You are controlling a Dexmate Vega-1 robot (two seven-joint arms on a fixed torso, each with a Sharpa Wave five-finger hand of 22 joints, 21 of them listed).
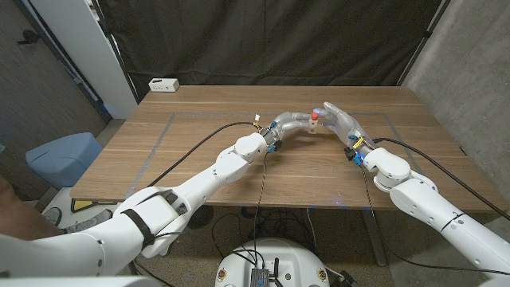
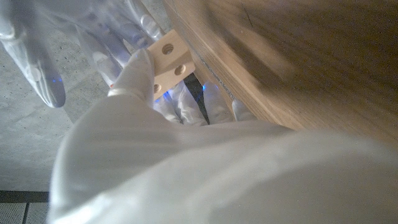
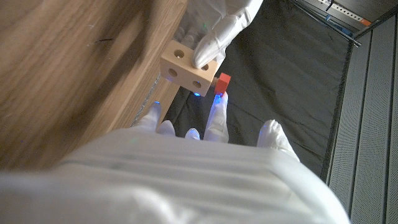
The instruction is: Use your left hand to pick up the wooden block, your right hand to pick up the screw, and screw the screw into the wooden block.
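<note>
Both hands meet above the middle of the table. My left hand (image 1: 288,124) grips a pale wooden block (image 2: 169,59) with round holes in its faces; its fingers (image 3: 217,28) lie over the block (image 3: 188,68). My right hand (image 1: 340,119) pinches the screw, whose red head (image 3: 222,83) sits against the side of the block. The red head (image 1: 315,116) shows as a small spot between the two hands. The screw's shank is hidden. The right hand's fingertips (image 3: 214,115) reach up to the screw.
The wooden table (image 1: 199,151) has a taped rectangle on it. A white power strip (image 1: 164,84) lies at the far left corner. A blue bin (image 1: 62,155) stands on the floor to the left. Black cables run along both arms.
</note>
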